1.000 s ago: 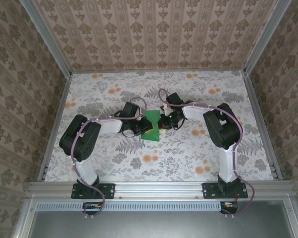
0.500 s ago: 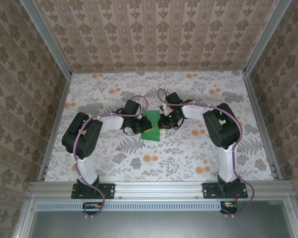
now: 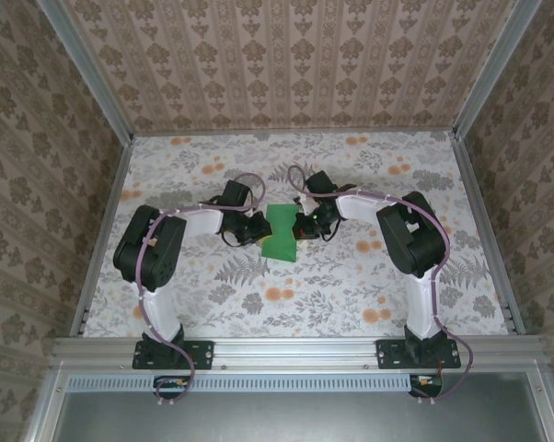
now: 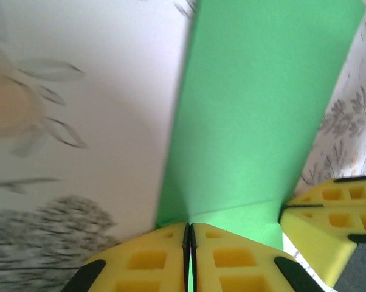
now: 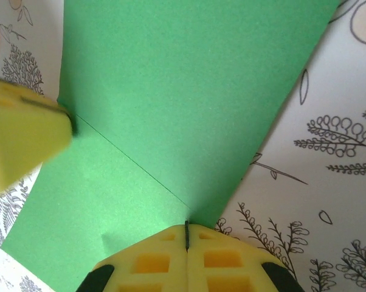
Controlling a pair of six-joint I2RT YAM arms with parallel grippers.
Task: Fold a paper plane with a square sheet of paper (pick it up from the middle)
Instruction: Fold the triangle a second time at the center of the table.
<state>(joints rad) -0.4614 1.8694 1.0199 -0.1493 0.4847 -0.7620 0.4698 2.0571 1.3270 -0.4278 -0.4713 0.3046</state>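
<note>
Where the left tool (image 3: 256, 228) reaches in from 9 o'clock, its yellow pads (image 4: 146, 255) are nearly closed at the left edge of the square sheet of paper (image 3: 281, 230), with only a thin green sliver showing between them in its own wrist view. Opposite it, at 3 o'clock of the sheet, the right tool (image 3: 302, 227) is clamped tight, pinching the right edge of the same sheet. The green paper lies between the two tools near the middle of the floral surface (image 3: 351, 285), slightly toward 12 o'clock from the centre. A straight crease (image 5: 131, 161) runs across the sheet from one tool to the other. From the left wrist the part of the sheet beyond the crease stretches away as a long green panel toward 12 o'clock, and one pad of the right tool pokes in at about 4 o'clock. Both arms bend inward from their bases at 6 o'clock, elbows out toward the sides. Patterned walls (image 3: 286, 64) close in the surface on three sides.
</note>
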